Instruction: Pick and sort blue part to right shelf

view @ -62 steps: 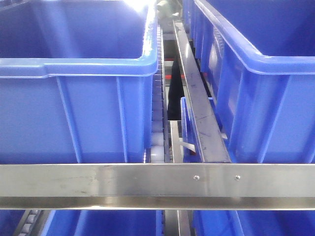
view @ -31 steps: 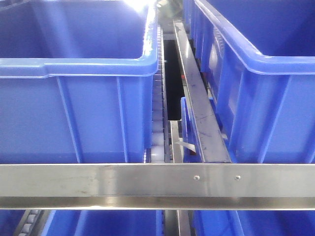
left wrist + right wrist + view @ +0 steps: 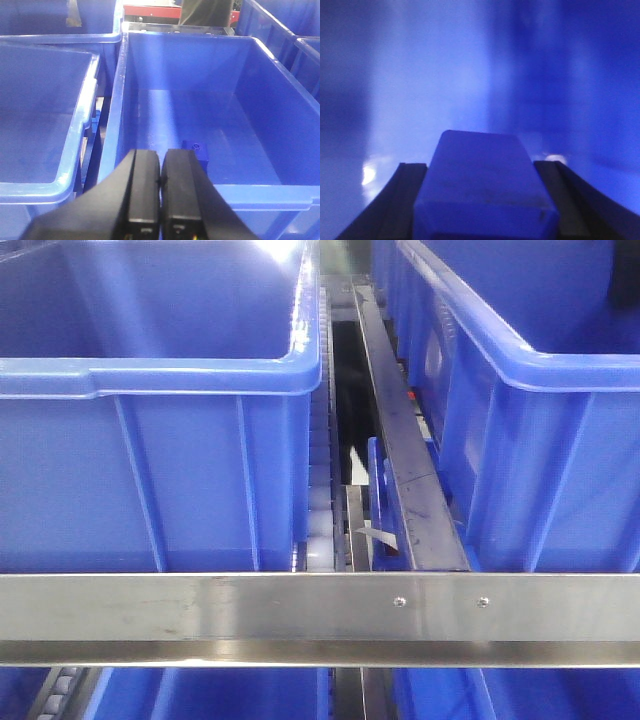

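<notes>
My right claw point(image 3: 482, 200) grips the small blue plastic block point(image 3: 481, 185). Behind the steel bar point(image 3: 300, 618), only shadows have changed.

My left claw point(image 3: 160, 172) is squeezed closed with nothing in it.

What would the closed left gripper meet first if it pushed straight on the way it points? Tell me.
Probably the near rim of the blue bin just below the left gripper, or else the small blue part on the bin floor. Depth is unclear.

Blue part point(image 3: 482, 185) sitting flat between dark fingers, blurred blue bin wall behind, right shelf point(image 3: 300, 605) showing steel rail, ribbed blue bins
</notes>
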You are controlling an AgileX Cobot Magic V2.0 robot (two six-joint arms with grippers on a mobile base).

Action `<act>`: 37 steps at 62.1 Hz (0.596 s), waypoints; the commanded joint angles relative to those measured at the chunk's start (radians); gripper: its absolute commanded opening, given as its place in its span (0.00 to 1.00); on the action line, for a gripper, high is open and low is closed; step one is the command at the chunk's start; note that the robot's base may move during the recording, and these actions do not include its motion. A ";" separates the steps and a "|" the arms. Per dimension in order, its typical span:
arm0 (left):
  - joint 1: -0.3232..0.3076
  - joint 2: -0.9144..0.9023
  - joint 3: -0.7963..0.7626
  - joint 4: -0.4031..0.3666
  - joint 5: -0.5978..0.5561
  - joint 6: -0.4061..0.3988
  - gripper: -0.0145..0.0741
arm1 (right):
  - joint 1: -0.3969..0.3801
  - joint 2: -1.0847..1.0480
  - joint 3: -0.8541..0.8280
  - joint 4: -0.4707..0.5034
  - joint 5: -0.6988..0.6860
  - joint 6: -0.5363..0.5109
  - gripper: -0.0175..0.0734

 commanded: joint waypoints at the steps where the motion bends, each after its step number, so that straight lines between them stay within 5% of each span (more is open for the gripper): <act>1: 0.000 0.012 -0.024 0.014 -0.073 -0.001 0.30 | -0.009 0.031 -0.045 -0.025 -0.074 -0.017 0.44; 29: 0.000 0.012 -0.024 0.007 -0.073 -0.001 0.30 | -0.009 0.189 -0.046 -0.032 -0.166 -0.017 0.45; 37: 0.000 0.012 -0.024 0.005 -0.073 -0.001 0.30 | -0.009 0.189 -0.046 -0.032 -0.158 -0.017 0.60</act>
